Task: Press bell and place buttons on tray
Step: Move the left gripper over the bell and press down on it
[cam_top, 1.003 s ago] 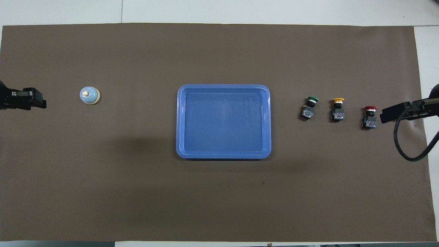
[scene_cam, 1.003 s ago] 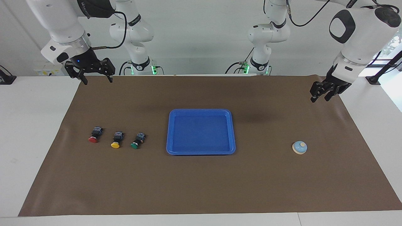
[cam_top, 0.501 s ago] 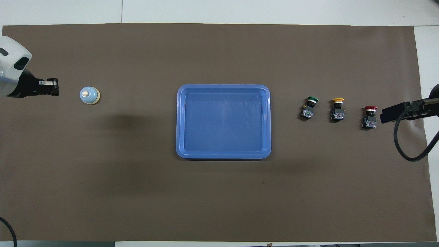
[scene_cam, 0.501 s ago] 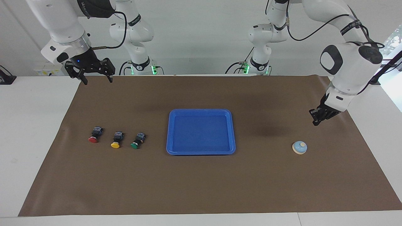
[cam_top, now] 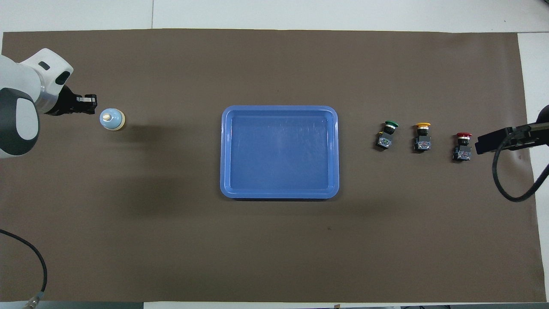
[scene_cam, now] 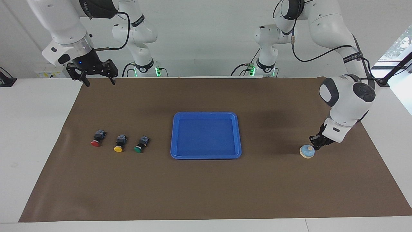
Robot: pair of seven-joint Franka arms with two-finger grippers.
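Left gripper (scene_cam: 314, 145) clenched with nothing held, low at the right of the facing frame just beside the bell (scene_cam: 307, 151), right gripper (scene_cam: 95, 78) spread wide, waiting at upper left, tray (scene_cam: 206, 155) at centre, and red, yellow, green buttons (scene_cam: 119, 143) in a row at left.

The right gripper (cam_top: 493, 141) is cut off at the overhead view's edge; whether the left gripper (scene_cam: 314, 144) touches the bell (scene_cam: 307, 151) is unclear.

The tray (scene_cam: 206, 135) lies mid-table; the buttons (scene_cam: 118, 143) toward the right arm's end; the bell (scene_cam: 307, 151) toward the left arm's.
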